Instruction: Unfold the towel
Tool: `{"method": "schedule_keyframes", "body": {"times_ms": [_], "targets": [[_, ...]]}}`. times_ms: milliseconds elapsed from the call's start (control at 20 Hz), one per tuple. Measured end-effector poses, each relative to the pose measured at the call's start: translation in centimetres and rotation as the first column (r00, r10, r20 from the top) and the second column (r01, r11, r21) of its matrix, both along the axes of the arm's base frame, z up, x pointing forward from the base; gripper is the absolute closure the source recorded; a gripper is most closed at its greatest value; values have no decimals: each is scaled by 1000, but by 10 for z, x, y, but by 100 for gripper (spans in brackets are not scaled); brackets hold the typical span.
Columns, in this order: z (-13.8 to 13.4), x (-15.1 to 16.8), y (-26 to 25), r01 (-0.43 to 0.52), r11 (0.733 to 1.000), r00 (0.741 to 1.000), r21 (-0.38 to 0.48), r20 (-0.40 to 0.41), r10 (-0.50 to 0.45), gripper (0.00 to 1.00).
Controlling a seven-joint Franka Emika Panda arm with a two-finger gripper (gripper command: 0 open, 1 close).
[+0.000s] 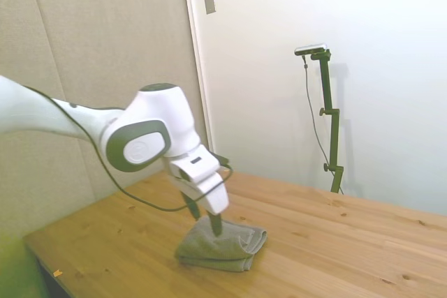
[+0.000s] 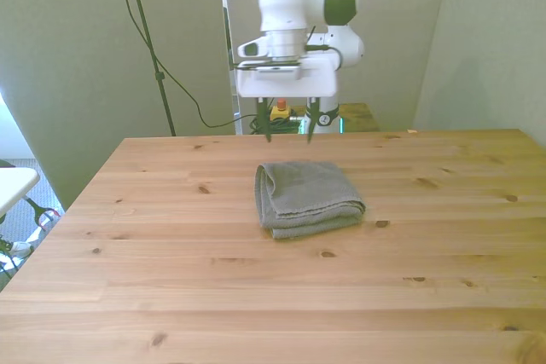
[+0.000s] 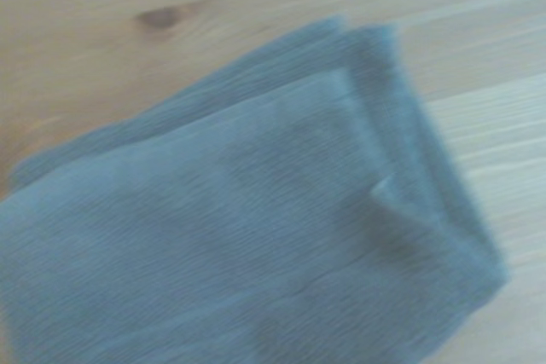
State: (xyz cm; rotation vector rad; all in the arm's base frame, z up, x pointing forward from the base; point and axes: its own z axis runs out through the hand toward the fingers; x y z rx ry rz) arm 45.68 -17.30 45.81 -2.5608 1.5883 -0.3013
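Note:
The towel (image 2: 307, 198) lies folded in thick layers near the middle of the wooden table (image 2: 171, 279), grey-olive, with its rounded fold toward the front view's left. In the side view the towel (image 1: 225, 246) sits just below the arm's hand. My gripper (image 2: 288, 135) hangs open a little above the towel's far edge, nothing between its fingers. From the side, the gripper (image 1: 204, 218) has its dark fingertips close over the cloth's rear part. The wrist view shows the towel (image 3: 256, 236) from close by, blurred, with stacked layers and a small turned-up corner.
Bare wood surrounds the towel on all sides. Behind the table's far edge a black cable (image 2: 171, 83) hangs down to a small red-topped device (image 2: 280, 109) on a wooden surface by the robot's base. A white surface (image 2: 13, 183) juts in at the front view's left edge.

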Motion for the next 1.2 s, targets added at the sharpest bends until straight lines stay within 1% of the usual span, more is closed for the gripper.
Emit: {"method": "schedule_keyframes", "body": {"times_ms": [150, 250, 350, 500, 600, 850, 900, 1100, 1200], "targets": [[-14, 18, -52, 56, 998, 998, 29, 3, -56, 0], [-23, 27, -67, 51, 997, 999, 61, 14, -52, 0], [-33, 34, -69, 20, 995, 999, 93, 32, -23, 0], [-46, 38, -62, -40, 983, 998, 179, 57, 30, 0], [-53, 38, -60, -69, 973, 997, 222, 46, 60, 0], [-65, 36, -59, -108, 957, 994, 268, 4, 111, 0], [-67, 36, -60, -112, 955, 993, 273, 6, 115, 100], [-76, 36, -58, -149, 937, 988, 316, 22, 150, 100], [-76, 35, -58, -159, 934, 987, 320, 25, 159, 100]]}}
